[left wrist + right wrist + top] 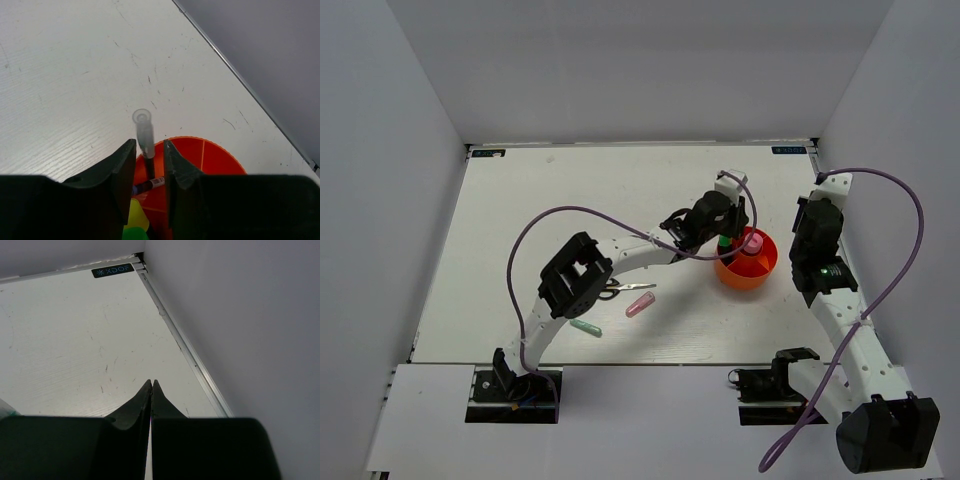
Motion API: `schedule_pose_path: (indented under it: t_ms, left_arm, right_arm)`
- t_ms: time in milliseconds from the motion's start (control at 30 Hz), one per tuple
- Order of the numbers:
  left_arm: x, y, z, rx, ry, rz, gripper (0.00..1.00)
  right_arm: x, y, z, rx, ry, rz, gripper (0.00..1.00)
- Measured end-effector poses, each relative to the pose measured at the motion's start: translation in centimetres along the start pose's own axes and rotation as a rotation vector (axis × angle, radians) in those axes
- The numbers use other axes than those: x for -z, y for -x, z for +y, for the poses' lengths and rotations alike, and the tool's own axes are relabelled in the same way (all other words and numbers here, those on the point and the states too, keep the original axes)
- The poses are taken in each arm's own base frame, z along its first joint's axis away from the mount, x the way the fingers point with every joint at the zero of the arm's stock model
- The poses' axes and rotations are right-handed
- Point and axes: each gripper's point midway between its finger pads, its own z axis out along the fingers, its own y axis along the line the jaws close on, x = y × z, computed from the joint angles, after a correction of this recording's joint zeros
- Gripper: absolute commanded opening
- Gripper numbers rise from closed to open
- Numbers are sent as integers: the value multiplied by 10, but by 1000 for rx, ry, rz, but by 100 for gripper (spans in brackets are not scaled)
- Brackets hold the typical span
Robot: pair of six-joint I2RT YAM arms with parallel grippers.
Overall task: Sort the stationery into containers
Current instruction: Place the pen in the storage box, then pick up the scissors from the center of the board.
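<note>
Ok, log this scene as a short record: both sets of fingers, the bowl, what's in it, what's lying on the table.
left fingers: open above the bright orange round plastic bowl; a thin black pen with a clear cap stands in the gap, narrower than it
right fingers: shut, empty, over the table by the right wall
in bowl: pink-capped white bottle, green-capped marker, yellow cap
on table, left of bowl: black-handled scissors, pink stick, teal stick

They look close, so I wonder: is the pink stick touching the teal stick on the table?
Apart. The top view shows bare table between the pink stick and the teal stick.
</note>
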Motion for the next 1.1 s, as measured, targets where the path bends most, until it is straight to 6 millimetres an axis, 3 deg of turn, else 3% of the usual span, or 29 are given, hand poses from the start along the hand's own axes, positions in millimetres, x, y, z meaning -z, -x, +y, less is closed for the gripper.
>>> schedule_pose_path:
  t_ms: [300,633,933,1033,1100]
  left_arm:
    - [2,-9,-2,-11,2,17,51]
    - [6,0,-2,-36,19,-5,61]
    - [23,19,2,-64,52,-35,63]
    - [31,27,3,-72,62,-47,58]
    - [38,34,4,-77,73,-61,47]
  right_arm:
    - [-1,0,0,-30,3,2,0]
    - [-1,-1,0,-43,8,5,0]
    - [-1,-2,0,-53,14,8,0]
    - [-2,-2,1,-54,19,9,0]
    - [-2,-2,3,-57,33,9,23]
